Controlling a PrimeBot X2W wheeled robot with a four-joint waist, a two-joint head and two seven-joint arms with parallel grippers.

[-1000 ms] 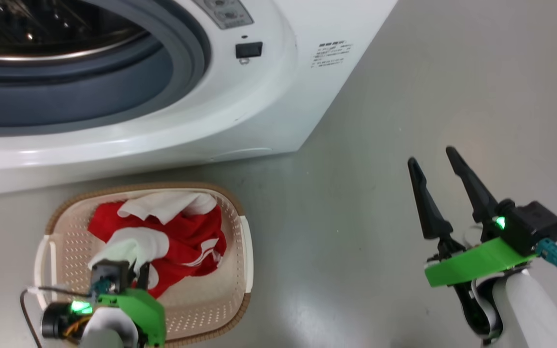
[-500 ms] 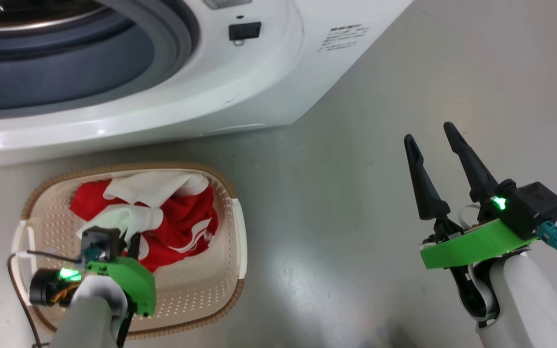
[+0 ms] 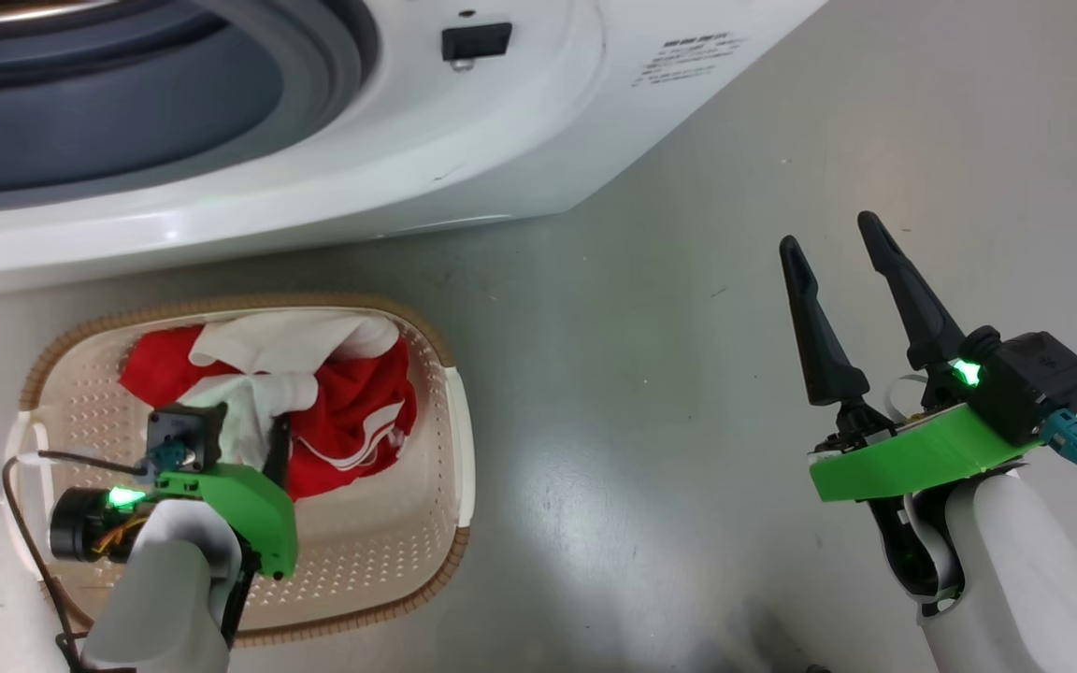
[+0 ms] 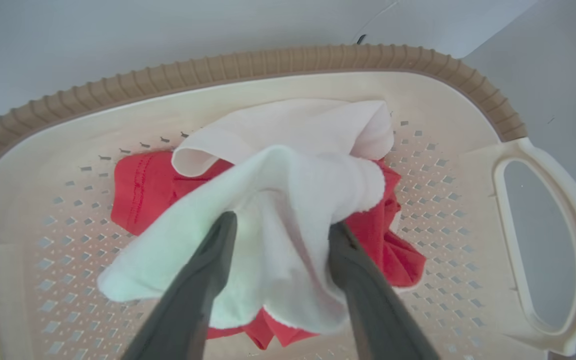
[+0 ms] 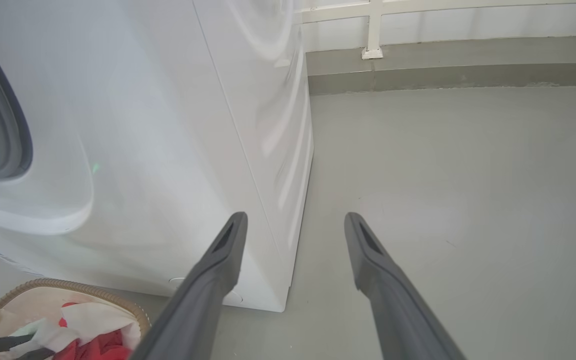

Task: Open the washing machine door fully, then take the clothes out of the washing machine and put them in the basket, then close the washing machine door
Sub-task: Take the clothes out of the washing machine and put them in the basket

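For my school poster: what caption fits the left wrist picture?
Left gripper open around a white cloth lying on red clothes in the basket.

Head camera is looking steeply down from above both pincers at the basket (image 3: 221, 304) and washing machine (image 3: 408, 159). Left wrist camera is peering close along the left pincer (image 4: 282, 225) into that basket; right wrist camera, low, is catching both left of its pincer.
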